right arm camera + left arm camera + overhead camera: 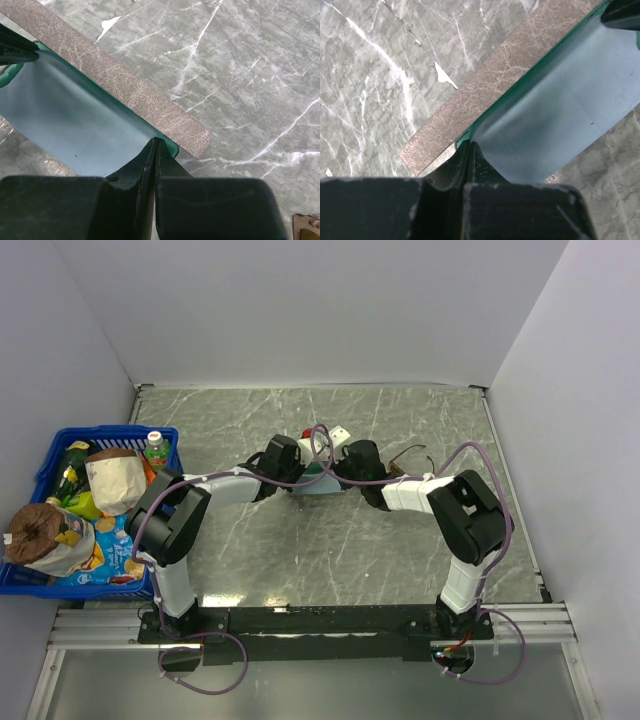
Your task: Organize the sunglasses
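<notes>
The sunglasses [412,457], thin brown frame, lie on the marble to the right of both grippers; a corner of them shows low in the right wrist view [306,229]. My left gripper [468,145] is shut on one corner of the light blue cloth [555,115]. My right gripper [156,141] is shut on the opposite corner of the cloth [75,120]. The cloth is stretched between them over the open grey-brown case [485,95] [135,95], whose teal lining shows along the cloth's edge. In the top view both grippers meet at mid-table [318,478].
A blue basket [45,455] full of groceries stands at the left edge. White walls close in the table at the back and sides.
</notes>
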Tool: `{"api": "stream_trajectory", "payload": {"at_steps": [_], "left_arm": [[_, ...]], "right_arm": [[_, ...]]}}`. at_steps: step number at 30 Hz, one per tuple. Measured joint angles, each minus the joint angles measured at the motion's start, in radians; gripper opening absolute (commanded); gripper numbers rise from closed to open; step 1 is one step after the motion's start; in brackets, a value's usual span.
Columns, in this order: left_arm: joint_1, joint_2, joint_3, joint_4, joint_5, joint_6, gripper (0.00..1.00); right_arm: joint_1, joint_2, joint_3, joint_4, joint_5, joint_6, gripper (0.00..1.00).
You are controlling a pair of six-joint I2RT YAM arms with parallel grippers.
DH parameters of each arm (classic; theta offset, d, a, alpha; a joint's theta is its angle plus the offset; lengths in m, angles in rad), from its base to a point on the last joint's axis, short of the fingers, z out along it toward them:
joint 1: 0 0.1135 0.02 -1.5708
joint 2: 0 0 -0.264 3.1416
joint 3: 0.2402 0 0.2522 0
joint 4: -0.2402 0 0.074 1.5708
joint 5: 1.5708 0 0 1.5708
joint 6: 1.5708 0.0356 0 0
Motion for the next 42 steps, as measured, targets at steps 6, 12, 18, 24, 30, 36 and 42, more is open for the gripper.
{"api": "stream_trajectory", "payload": {"at_steps": [6,12,18,24,30,36,42], "left_arm": [[-0.003,0.000,0.000,0.000,-0.019,0.000,0.01],[-0.004,0.000,0.000,0.001,-0.022,-0.001,0.04],[-0.005,0.000,0.000,0.000,-0.028,-0.002,0.11],[-0.005,0.000,0.000,0.001,-0.029,-0.003,0.19],[-0.005,0.000,0.000,0.001,-0.032,-0.003,0.42],[-0.005,0.000,-0.001,0.000,-0.042,-0.001,0.65],[-0.006,0.000,-0.005,0.000,-0.047,0.000,0.69]], "right_arm": [[0.004,0.000,0.000,0.000,0.017,0.000,0.02],[0.009,0.000,0.003,0.000,0.029,-0.001,0.09],[0.016,0.002,0.012,-0.010,0.034,-0.006,0.23],[0.021,0.004,0.021,-0.016,0.035,-0.009,0.24],[0.022,0.004,0.021,-0.019,0.037,-0.009,0.25],[0.022,0.004,0.021,-0.020,0.037,-0.013,0.25],[0.022,0.002,0.021,-0.033,0.035,-0.022,0.28]]}}
